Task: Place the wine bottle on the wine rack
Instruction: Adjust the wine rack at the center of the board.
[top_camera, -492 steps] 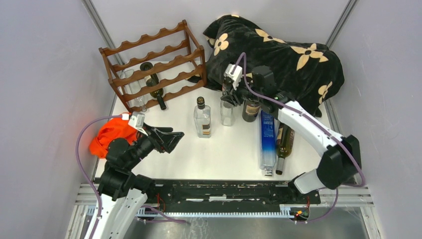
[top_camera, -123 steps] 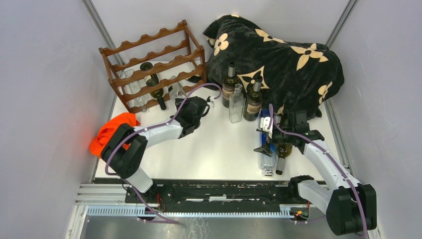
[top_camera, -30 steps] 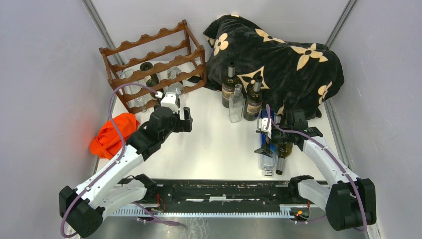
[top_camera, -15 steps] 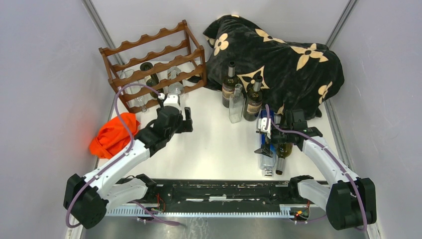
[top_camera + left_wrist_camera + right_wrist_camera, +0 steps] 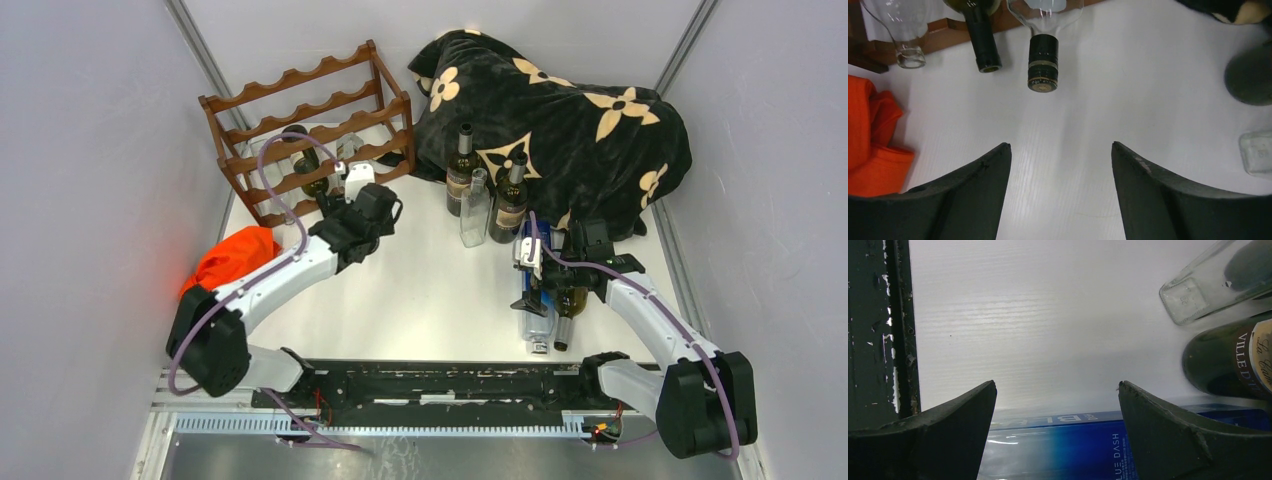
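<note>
Right claw: the right claw (image 5: pixel 1055 390) is spread wide and holds nothing. It is poised just above the blue-labelled clear glass bottle (image 5: pixel 1063 450) lying on the white table (image 5: pixel 440 300), with a dark green bottle (image 5: pixel 566 310) laid just beside.
Left claw: the left claw (image 5: pixel 1060 150) is wide open and empty. It was drawn back a second ago and has now been swung forward again toward the rack front.
Racked: a clear glass bottle with a black cap (image 5: pixel 1042 65) is lodged low in the dark reddish-brown wooden wine rack (image 5: pixel 300 75), neck toward the arms. Four seconds ago it was still being fed in.
Meaning: one placement is judged done. The blue-labelled bottle is judged next.
</note>
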You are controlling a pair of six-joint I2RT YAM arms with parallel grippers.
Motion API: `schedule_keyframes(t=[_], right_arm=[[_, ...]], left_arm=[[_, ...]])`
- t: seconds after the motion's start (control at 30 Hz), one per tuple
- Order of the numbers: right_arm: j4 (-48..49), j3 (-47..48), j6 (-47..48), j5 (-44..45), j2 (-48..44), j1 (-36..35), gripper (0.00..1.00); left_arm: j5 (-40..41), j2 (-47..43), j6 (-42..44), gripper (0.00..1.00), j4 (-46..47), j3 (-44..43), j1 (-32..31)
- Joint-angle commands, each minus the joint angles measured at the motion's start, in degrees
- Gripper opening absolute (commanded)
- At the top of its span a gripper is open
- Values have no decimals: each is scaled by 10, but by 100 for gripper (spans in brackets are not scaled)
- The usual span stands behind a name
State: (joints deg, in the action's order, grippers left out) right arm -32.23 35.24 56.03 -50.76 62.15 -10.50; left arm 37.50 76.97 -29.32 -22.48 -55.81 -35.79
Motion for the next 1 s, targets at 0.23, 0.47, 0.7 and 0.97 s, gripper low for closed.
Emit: schedule_keyframes(t=[0.23,0.47,0.7,0.97], right_arm=[[12,16,6,1,3,-5,98],[11,17,7,4,4,-6,98],[11,16,8,8,6,-9,98],[11,17,10,15,12,-13,98]], left_arm=[[163,172,104,74,46,-96,5],[153,257,164,71,47,-155,31],[141,309,191,67,48,-191,55],[134,331,195,49,44,-209,58]])
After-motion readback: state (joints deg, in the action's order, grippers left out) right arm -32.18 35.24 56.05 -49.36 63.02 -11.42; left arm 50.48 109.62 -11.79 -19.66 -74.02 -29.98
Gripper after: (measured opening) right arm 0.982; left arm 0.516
